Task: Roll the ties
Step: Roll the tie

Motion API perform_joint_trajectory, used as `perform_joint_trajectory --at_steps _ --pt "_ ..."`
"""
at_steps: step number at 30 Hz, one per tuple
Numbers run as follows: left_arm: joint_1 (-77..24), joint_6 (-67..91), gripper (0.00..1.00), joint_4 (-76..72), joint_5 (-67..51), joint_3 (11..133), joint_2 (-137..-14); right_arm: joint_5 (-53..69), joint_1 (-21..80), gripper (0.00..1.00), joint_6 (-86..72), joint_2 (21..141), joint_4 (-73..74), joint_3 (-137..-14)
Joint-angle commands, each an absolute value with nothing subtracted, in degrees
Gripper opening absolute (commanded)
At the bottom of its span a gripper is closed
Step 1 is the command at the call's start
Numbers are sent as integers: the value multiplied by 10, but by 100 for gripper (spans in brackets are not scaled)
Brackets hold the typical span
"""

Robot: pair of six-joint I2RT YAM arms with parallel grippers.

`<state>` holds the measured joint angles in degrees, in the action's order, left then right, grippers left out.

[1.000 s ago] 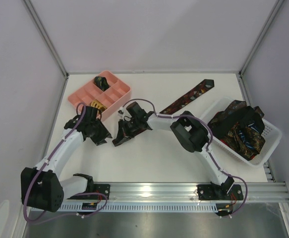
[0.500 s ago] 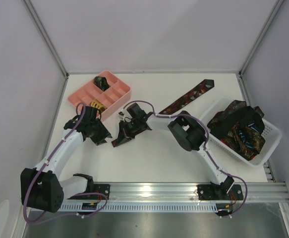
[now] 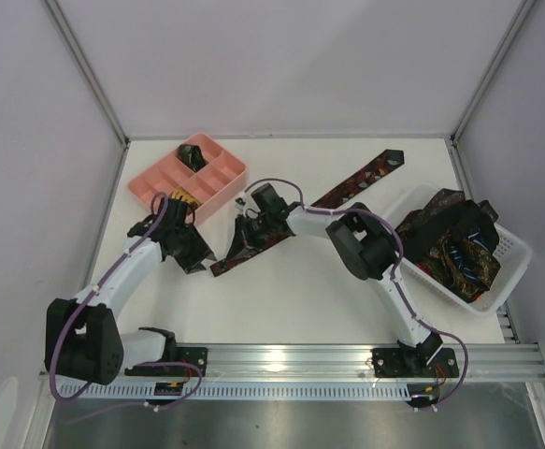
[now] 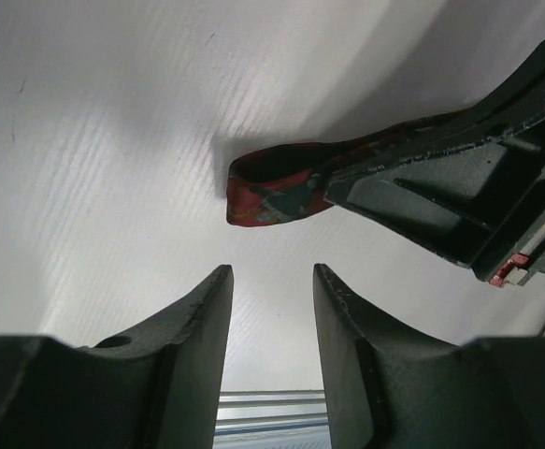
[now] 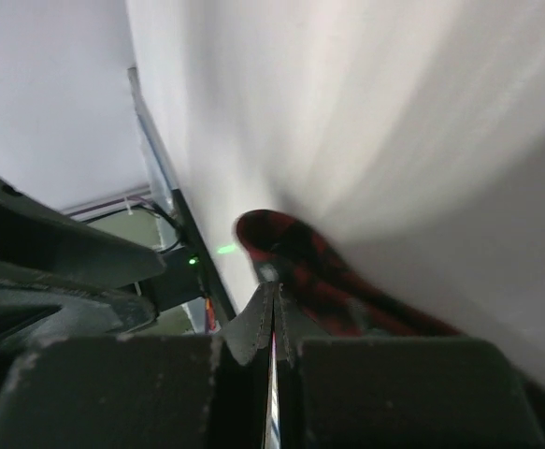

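Pinning limp, slippery tie (image 4: 274, 192) under clenched right gripper (image 5: 275, 297) — left gripper (image 4: 272, 281) gaping empty, facing its folded end at 12 o'clock.

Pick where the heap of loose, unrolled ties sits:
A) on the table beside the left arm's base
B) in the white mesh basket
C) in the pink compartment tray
B: the top view shows the loose ties heaped inside the white mesh basket on the right arm's side.
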<state>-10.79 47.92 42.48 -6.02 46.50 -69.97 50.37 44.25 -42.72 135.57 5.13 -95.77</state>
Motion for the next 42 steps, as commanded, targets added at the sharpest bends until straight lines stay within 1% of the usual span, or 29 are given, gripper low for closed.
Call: perform_joint_trajectory --at_steps 1,8,14,20,27,28,30,31,33,34,37,42 --pt "-100 462 47 411 -70 468 -723 488 445 0 -408 1389 64 -972" --pt "-99 459 47 378 -73 433 -751 477 439 0 -410 1409 59 -971" --pt "-99 445 48 307 -76 395 -762 484 431 0 -431 1415 44 -963" --pt "-99 441 48 254 -76 388 -795 488 431 0 -432 1419 42 -963" --pt "-99 446 44 235 -74 388 -824 490 431 0 -429 1418 54 -969" --pt "-99 447 37 236 -69 388 -825 490 431 0 -430 1417 56 -970" --pt "-99 447 29 237 -64 388 -825 490 431 0 -425 1417 69 -976" --pt "-99 446 22 240 -62 388 -823 490 430 0 -424 1415 71 -976" --pt "-99 446 16 249 -55 392 -818 483 428 0 -416 1408 81 -978" --pt "-99 444 10 258 -55 394 -818 480 426 0 -411 1405 85 -979" --pt "-99 441 5 274 -54 396 -813 475 421 0 -390 1400 115 -999" --pt "-99 440 4 284 -50 393 -805 461 409 0 -351 1388 163 -1008"
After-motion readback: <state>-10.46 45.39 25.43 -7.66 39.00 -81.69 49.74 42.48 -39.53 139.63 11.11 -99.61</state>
